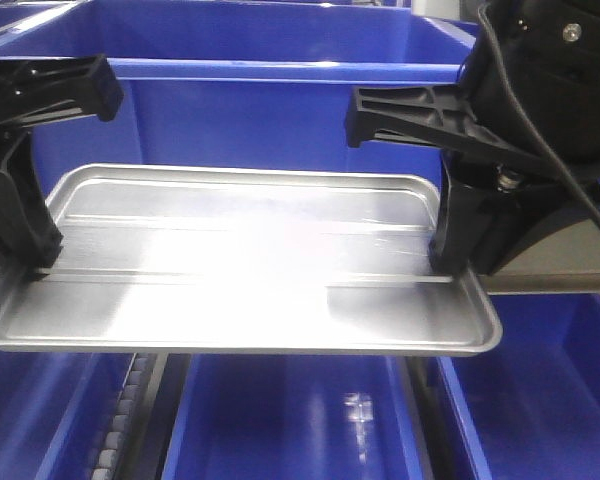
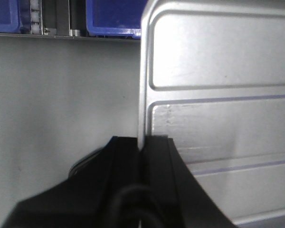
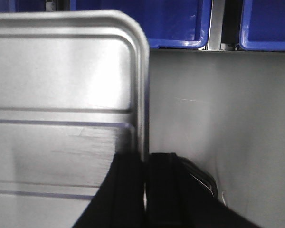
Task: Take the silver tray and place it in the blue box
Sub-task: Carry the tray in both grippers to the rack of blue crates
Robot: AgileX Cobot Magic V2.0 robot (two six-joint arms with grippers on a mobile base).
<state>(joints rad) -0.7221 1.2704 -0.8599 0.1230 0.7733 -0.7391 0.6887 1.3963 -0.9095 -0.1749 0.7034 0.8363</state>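
Nearest, the silver tray [image 1: 250, 270] lies level, its two long ridges running side to side, gripped at both short ends. The left gripper [image 1: 35, 268] has its jaws pinching the tray's left rim, and the right gripper [image 1: 450, 262] pinches the right rim likewise. A grey table [image 3: 218, 118] shows under the tray; whether they touch I cannot tell. The blue box [image 1: 280, 120] stands just behind, the tray outside it. Lower blue crates [image 1: 300, 420] sit in front.

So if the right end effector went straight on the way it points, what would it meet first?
The right end effector is clamped on the silver tray. Past the tray's corner, it seems to reach the grey table, though depth is unclear.
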